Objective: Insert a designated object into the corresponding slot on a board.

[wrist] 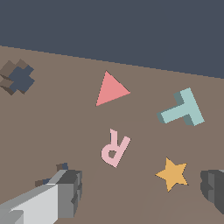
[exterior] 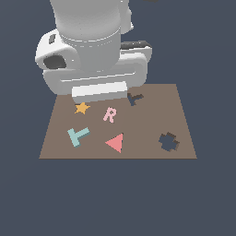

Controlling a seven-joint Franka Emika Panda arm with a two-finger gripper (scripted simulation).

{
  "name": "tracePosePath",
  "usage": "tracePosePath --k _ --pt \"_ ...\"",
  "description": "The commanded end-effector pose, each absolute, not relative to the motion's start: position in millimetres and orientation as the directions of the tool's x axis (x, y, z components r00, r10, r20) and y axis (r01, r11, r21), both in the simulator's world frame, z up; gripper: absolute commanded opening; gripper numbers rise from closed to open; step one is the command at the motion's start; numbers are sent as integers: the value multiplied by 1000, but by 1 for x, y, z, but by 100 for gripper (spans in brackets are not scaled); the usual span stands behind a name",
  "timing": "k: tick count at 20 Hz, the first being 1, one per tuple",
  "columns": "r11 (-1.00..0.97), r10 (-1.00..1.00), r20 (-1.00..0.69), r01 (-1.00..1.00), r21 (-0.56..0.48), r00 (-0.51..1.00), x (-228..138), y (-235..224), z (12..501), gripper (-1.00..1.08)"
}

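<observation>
The teal T-shaped block (exterior: 77, 136) lies flat on the brown board (exterior: 147, 126) near the exterior view's left; it also shows in the wrist view (wrist: 182, 113). The small dark T-shaped slot (exterior: 135, 98) sits at the board's far edge, partly hidden by the arm; in the wrist view only a bit of the slot (wrist: 61, 168) shows behind a finger. The gripper (wrist: 142, 190) hangs above the board over the pink R and star, apart from the block. Its fingers (wrist: 65, 192) stand wide apart and hold nothing. In the exterior view the arm's body hides the fingers.
On the board lie an orange star (exterior: 82, 108), a pink letter R (exterior: 109, 115) and a red triangle (exterior: 115, 143). A larger dark cross-shaped cutout (exterior: 169, 142) is near the exterior view's right. The arm's white body (exterior: 92, 50) looms over the board's far edge.
</observation>
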State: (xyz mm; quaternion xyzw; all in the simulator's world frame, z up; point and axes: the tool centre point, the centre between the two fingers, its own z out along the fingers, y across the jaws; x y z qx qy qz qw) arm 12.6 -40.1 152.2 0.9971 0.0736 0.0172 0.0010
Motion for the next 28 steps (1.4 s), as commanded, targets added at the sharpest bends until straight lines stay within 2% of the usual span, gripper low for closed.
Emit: tracePosePath --k 1,15,28 --pt "-982 190 30 190 4 981 18 -51 140 100" --pt "-900 436 7 436 1 900 59 -109 71 100" --pt "-859 512 0 512 0 859 78 -124 48 100"
